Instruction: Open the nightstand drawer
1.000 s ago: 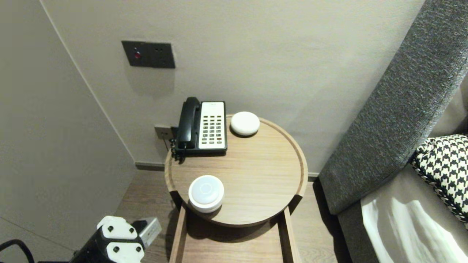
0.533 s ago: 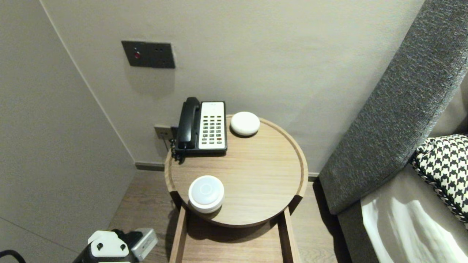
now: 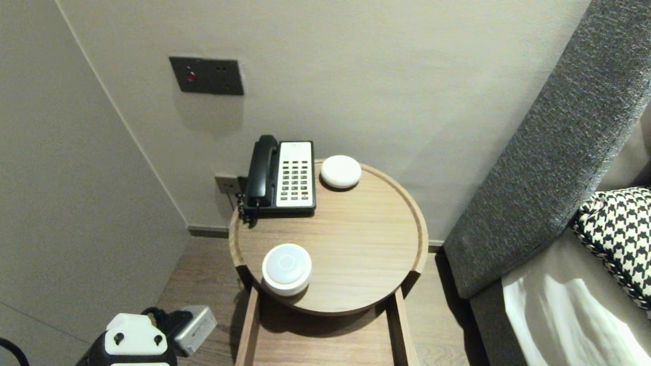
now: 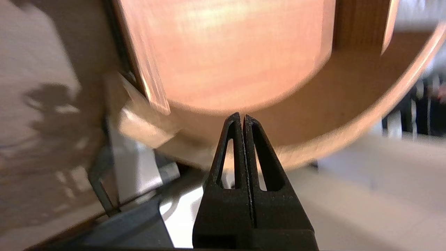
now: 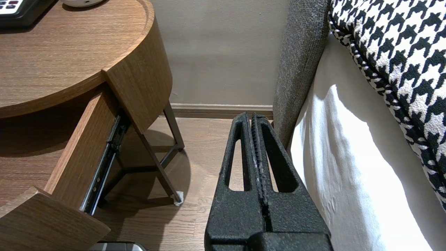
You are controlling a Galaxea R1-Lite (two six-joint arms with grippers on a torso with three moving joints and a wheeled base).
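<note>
My left arm's wrist (image 3: 133, 336) sits low at the near left, beside the round wooden bedside table (image 3: 356, 244) and left of its pulled-out drawer (image 3: 248, 330). In the left wrist view the left gripper (image 4: 242, 117) is shut with nothing in it, its tips pointing at the blurred curved wood of the table (image 4: 348, 115). The right gripper (image 5: 251, 115) is shut and empty too, parked low over the floor between the table's side (image 5: 139, 80) and the bed (image 5: 348, 167). On the tabletop stand a black and white phone (image 3: 279, 175), a white puck (image 3: 341, 172) and a white round device (image 3: 286, 268).
Walls close in on the left and behind, with a dark switch panel (image 3: 206, 75) and a socket (image 3: 227, 183). A grey headboard (image 3: 549, 152) and a houndstooth pillow (image 3: 618, 229) lie to the right. The table's metal legs (image 5: 163, 174) stand on the wood floor.
The left arm has drawn down and to the left, away from the drawer's corner toward the lower left of the head view. Nothing on the table has moved.
</note>
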